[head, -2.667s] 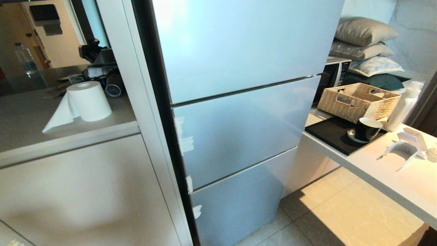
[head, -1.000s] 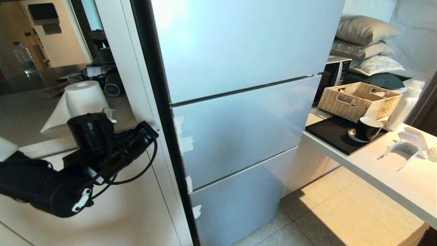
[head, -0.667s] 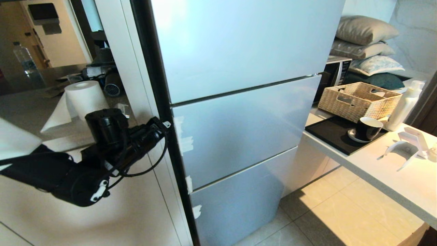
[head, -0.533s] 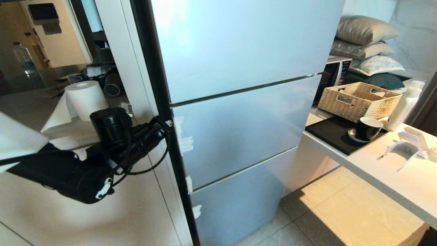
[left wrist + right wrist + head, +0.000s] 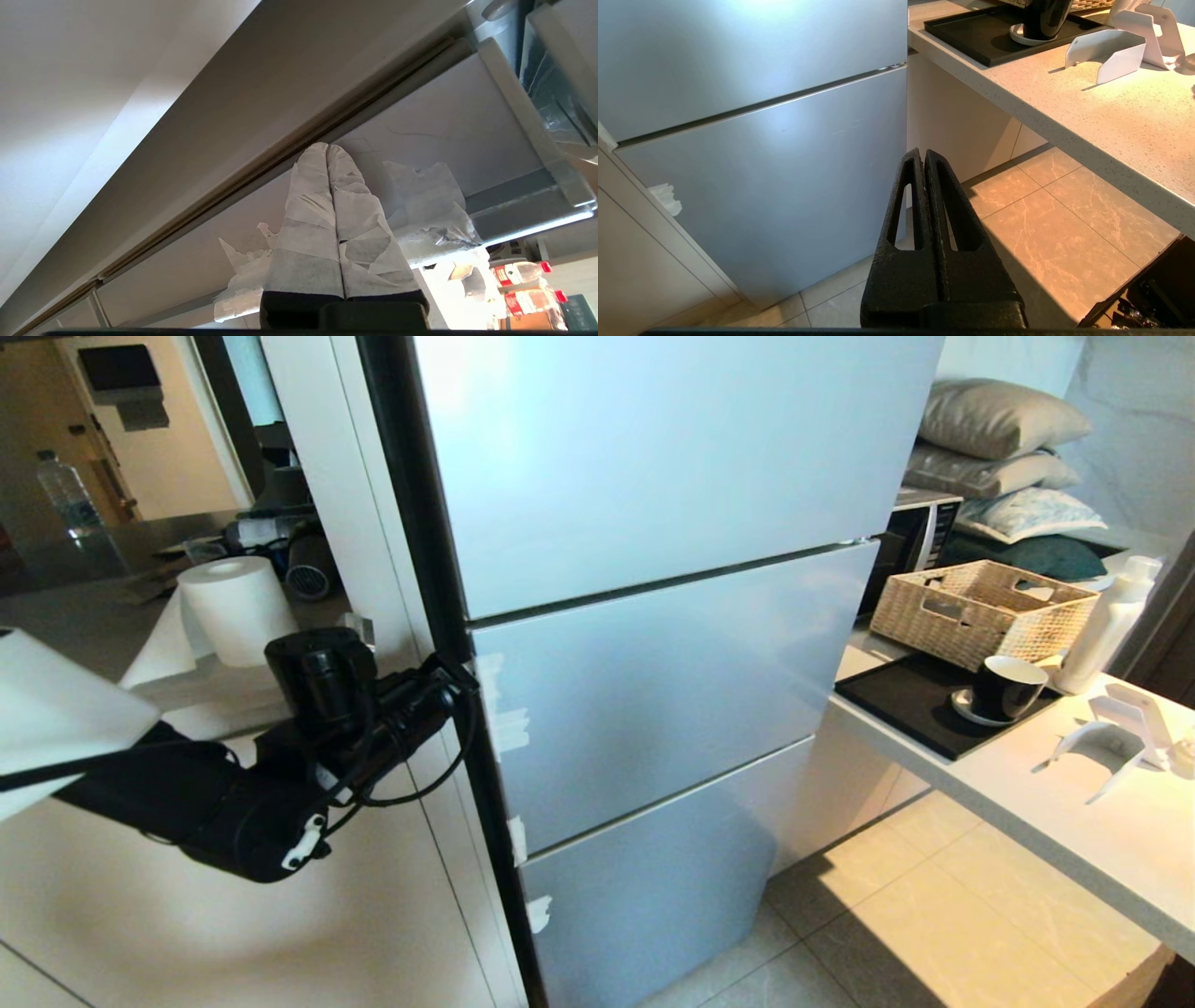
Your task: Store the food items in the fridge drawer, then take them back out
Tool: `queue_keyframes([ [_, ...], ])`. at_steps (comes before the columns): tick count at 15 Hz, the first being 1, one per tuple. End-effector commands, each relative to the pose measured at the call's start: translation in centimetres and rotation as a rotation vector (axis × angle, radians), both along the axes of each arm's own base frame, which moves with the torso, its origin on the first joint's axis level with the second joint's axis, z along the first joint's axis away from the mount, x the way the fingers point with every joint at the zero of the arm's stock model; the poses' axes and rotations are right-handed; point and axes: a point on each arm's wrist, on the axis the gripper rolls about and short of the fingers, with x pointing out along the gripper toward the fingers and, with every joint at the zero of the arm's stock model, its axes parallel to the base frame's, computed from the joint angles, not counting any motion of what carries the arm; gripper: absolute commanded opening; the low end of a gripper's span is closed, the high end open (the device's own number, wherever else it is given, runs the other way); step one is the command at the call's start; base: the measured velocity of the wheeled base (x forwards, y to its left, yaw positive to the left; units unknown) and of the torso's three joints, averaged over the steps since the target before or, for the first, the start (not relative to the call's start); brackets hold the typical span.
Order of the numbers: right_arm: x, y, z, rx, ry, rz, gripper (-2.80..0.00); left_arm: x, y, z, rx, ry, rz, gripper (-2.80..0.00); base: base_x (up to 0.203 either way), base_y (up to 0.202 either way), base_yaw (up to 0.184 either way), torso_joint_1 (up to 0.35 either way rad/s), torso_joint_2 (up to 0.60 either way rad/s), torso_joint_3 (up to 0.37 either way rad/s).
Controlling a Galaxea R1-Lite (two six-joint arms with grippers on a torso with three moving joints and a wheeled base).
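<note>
Kitchen: silver fridge (image 5: 653,616) fully closed, drawer and food items hidden | left claw (image 5: 460,674), taped fingers (image 5: 308,219) pressed together, tip at middle door's (image 5: 653,709) left edge seam | right claw (image 5: 924,156) pressed together, empty, low beside bench (image 5: 1087,116)

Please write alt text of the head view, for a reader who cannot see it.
The robot's left gripper, shut, reaches to the left edge of a closed silver fridge, at its middle door. A paper roll stands on the left counter; a wicker basket and dark cup on the right one.
</note>
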Motion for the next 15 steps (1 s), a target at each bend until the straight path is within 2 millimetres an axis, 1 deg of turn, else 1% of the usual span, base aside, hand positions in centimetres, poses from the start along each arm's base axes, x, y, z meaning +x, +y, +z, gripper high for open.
queue_keyframes([
  [1,0.0,0.0,0.0,0.000,0.001,0.001,-2.80,-0.5,-1.2,0.0,-0.005,0.000,-0.036,-2.80,0.000,0.000,0.000,0.000,0.00,0.000],
  [4,0.0,0.0,0.0,0.000,0.001,0.000,-2.80,-1.2,-2.3,0.2,-0.005,-0.006,-0.060,-2.80,0.000,0.000,0.000,0.000,0.00,0.000],
  [6,0.0,0.0,0.0,0.000,0.001,0.001,-2.80,-1.8,-3.4,0.3,-0.005,-0.005,-0.085,-2.80,0.000,0.000,0.000,0.000,0.00,0.000],
  [11,0.0,0.0,0.0,0.000,0.001,0.001,-2.80,-4.1,-5.2,0.7,-0.001,-0.008,-0.109,-2.80,0.000,0.000,0.000,0.000,0.00,0.000],
  [15,0.0,0.0,0.0,0.000,0.001,0.000,-2.80,-7.6,-5.6,0.8,0.012,0.012,-0.129,-2.80,0.000,0.000,0.000,0.000,0.00,0.000],
])
